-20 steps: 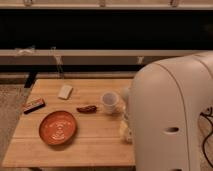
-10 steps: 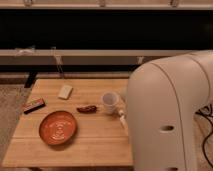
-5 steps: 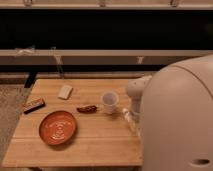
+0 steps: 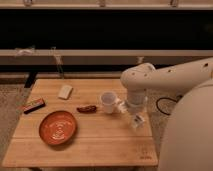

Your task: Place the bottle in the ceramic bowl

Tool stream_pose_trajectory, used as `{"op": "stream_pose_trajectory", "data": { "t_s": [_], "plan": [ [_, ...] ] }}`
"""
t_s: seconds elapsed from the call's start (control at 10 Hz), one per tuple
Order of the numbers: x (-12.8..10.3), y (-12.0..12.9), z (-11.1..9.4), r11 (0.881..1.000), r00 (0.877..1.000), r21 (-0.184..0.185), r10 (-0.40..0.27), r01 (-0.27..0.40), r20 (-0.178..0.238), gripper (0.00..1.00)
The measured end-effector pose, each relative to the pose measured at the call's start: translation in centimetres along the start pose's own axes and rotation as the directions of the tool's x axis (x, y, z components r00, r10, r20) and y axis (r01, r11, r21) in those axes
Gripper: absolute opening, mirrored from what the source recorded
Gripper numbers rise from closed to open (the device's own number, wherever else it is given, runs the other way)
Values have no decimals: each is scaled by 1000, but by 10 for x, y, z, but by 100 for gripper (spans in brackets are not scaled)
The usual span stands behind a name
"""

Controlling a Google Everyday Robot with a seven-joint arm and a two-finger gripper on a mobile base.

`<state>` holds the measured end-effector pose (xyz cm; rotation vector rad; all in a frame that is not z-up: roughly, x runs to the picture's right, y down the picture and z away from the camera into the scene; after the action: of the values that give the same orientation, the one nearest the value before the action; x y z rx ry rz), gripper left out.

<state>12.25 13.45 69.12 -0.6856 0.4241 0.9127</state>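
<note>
Reaching over the right part of the table, the robot's one big pale arm [image 4: 165, 77] is filling that side of the view, and it is bending down to the gripper [image 4: 136, 119], which is hanging well above the wooden table [image 4: 100, 147], close to its right edge. The ceramic bowl [image 4: 42, 129] is lying flat near the front left of the table, well apart from the gripper. A white cup [image 4: 107, 101] is standing just beside the gripper, on its left in the view. The claw's fingers are pressing together, and they seem to be clamping the bottle [image 4: 138, 120], a small pale shape at their tip (no other bottle is showing on the table). The bottle's long axis is looking slanted, but I cannot tell it surely. For the coming move, I am judging that the bowl is lying leftward and a little nearer the front from the claw, so the carry is needing to pass in front of the cup and a small reddish-brown thing [image 4: 87, 108]. Counting: one arm, one gripper, one bowl, one cup, one bottle, one reddish-brown thing, one pale block [image 4: 65, 91] and one dark bar [image 4: 34, 105].
</note>
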Motion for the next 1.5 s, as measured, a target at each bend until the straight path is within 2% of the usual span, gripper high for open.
{"op": "stream_pose_trajectory", "data": {
  "t_s": [0.3, 0.5, 0.8, 1.0, 1.2, 1.4, 1.5],
  "plan": [
    [-30, 36, -44, 994, 991, 15, -106, 105, 80, 0],
    [-44, 51, -59, 985, 979, 28, -172, 169, 111, 0],
    [-70, 74, -66, 966, 953, 29, -260, 259, 154, 0],
    [-96, 93, -65, 944, 927, 29, -328, 328, 183, 0],
    [-130, 115, -61, 910, 885, 26, -408, 413, 223, 0],
    [-154, 127, -54, 881, 852, 18, -461, 472, 249, 0],
    [-168, 139, -50, 857, 825, 12, -499, 514, 266, 0]
  ]
}}
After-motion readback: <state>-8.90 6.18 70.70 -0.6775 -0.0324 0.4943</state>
